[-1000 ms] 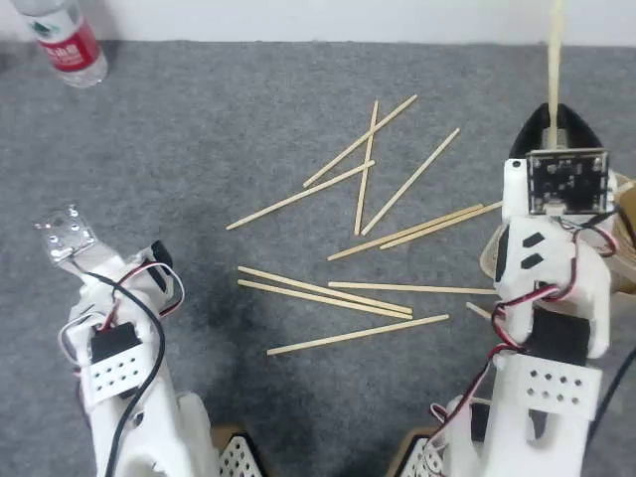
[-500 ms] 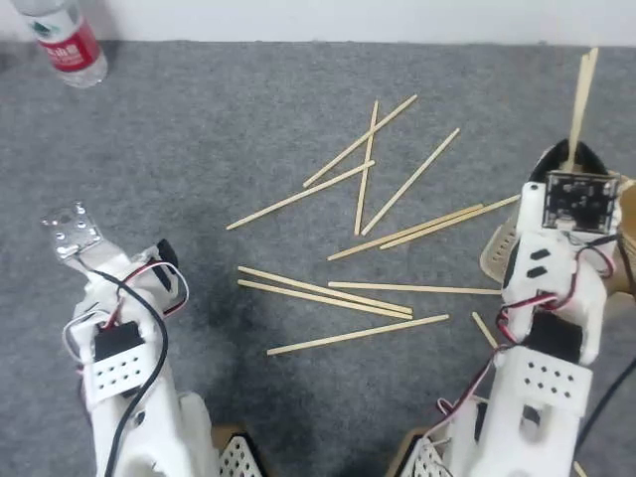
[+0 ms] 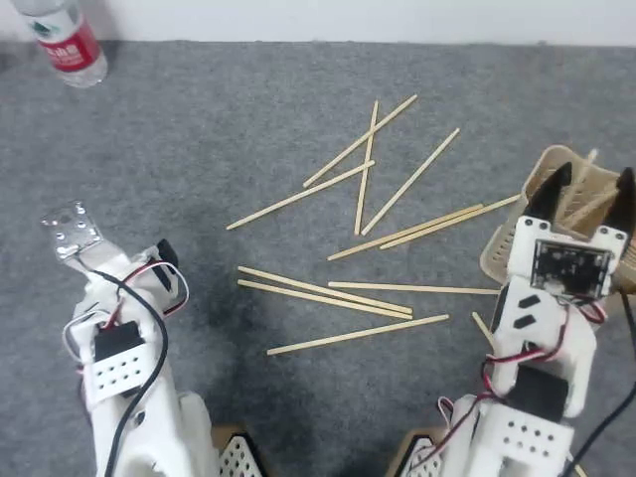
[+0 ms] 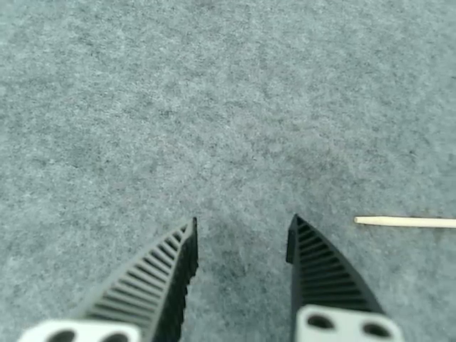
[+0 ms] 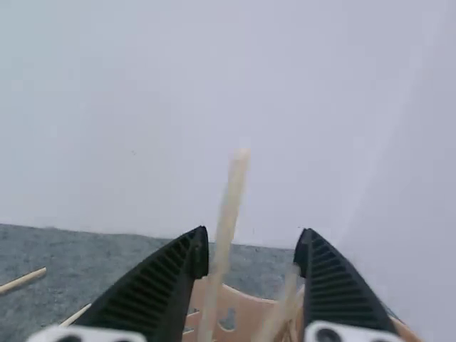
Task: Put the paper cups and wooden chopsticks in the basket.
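Observation:
Several wooden chopsticks (image 3: 368, 209) lie scattered on the grey carpet in the middle. A tan slotted basket (image 3: 502, 253) stands at the right edge with chopsticks (image 3: 588, 204) leaning inside it. My right gripper (image 3: 593, 179) hangs open directly over the basket. In the right wrist view a blurred chopstick (image 5: 228, 214) stands between the spread fingers of the right gripper (image 5: 253, 235), gripped by neither, with the basket rim (image 5: 235, 313) below. My left gripper (image 4: 243, 222) is open and empty low over bare carpet at the lower left (image 3: 151, 260); one chopstick tip (image 4: 406, 222) lies beside it.
A plastic water bottle (image 3: 65, 40) with a red label lies at the far left corner. A white wall runs along the carpet's far edge. One short chopstick piece (image 3: 484, 330) lies next to the right arm's base.
The right gripper, which held a chopstick upright, swung right over the basket and opened; the chopstick dropped into the basket. The left arm barely shifted.

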You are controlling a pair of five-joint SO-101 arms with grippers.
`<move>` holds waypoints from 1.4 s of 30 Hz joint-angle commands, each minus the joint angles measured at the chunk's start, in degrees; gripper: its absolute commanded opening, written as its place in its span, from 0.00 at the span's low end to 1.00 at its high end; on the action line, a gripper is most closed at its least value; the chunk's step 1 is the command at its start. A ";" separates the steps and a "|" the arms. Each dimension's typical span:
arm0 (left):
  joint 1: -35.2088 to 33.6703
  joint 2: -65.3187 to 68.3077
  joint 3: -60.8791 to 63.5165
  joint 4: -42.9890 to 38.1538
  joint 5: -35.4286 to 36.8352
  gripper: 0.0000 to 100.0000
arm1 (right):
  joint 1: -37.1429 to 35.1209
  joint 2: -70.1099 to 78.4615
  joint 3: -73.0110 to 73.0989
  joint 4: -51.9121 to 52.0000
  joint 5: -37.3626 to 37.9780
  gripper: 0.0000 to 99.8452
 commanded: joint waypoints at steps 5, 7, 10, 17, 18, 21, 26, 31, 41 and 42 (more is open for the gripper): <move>0.09 -0.88 -0.40 -1.41 0.26 0.20 | -2.42 1.71 -15.30 21.49 2.73 0.18; 0.09 -0.88 -0.40 -1.41 0.26 0.20 | -4.00 5.49 -21.71 29.32 7.12 0.18; 0.09 -0.88 -0.40 -1.41 0.26 0.20 | -5.58 11.82 -29.89 40.31 11.16 0.18; 0.09 -0.88 -0.40 -1.32 0.26 0.20 | -6.46 21.23 -41.05 58.68 14.95 0.18; 0.09 -0.88 -0.40 -1.32 0.26 0.20 | -7.60 22.11 -41.58 61.67 17.41 0.18; 0.09 -0.88 -0.40 -1.32 0.26 0.20 | -9.89 24.22 -41.58 71.16 24.70 0.18; 0.09 -0.88 -0.40 -1.32 0.26 0.20 | -8.57 27.74 -40.35 78.99 30.59 0.18; 0.09 -0.88 -0.40 -1.32 0.26 0.20 | -5.67 32.84 -33.67 78.73 35.60 0.18; 0.09 -0.88 -0.40 -1.23 0.26 0.20 | -3.56 47.16 -17.67 62.99 36.13 0.13; 0.09 -0.88 -0.40 -1.23 0.26 0.20 | -3.56 48.22 -16.62 61.14 36.13 0.12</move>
